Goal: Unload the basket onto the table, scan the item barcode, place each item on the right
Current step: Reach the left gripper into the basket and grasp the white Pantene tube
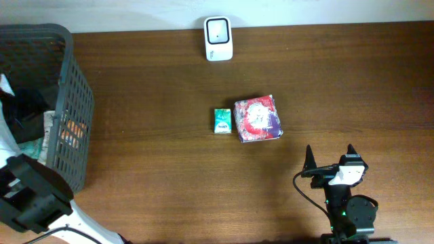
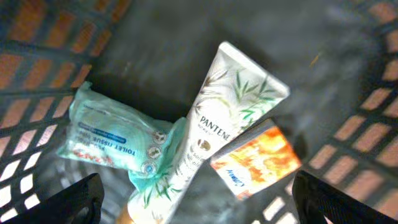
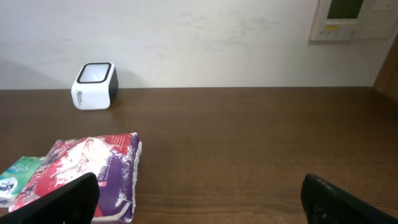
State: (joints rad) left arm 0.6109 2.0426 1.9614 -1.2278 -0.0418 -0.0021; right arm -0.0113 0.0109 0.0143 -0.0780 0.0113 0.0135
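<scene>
My left gripper (image 2: 202, 202) hangs open inside the dark mesh basket (image 1: 73, 81), nothing between its jaws. Below it lie a white Pantene tube (image 2: 230, 118), a teal toilet-tissue pack (image 2: 112, 137) and an orange packet (image 2: 255, 158). The tube leans over both packs. The white barcode scanner (image 1: 218, 38) stands at the table's far edge, also visible as the scanner (image 3: 94, 85) in the right wrist view. My right gripper (image 1: 330, 159) rests open and empty near the front right, facing the back wall.
A red and purple packet (image 1: 258, 118) and a small green pack (image 1: 222, 120) lie side by side mid-table, left of and beyond the right gripper. The left arm's base (image 1: 30, 200) sits at the front left beside the basket. A wall panel (image 3: 348, 18) hangs behind the table.
</scene>
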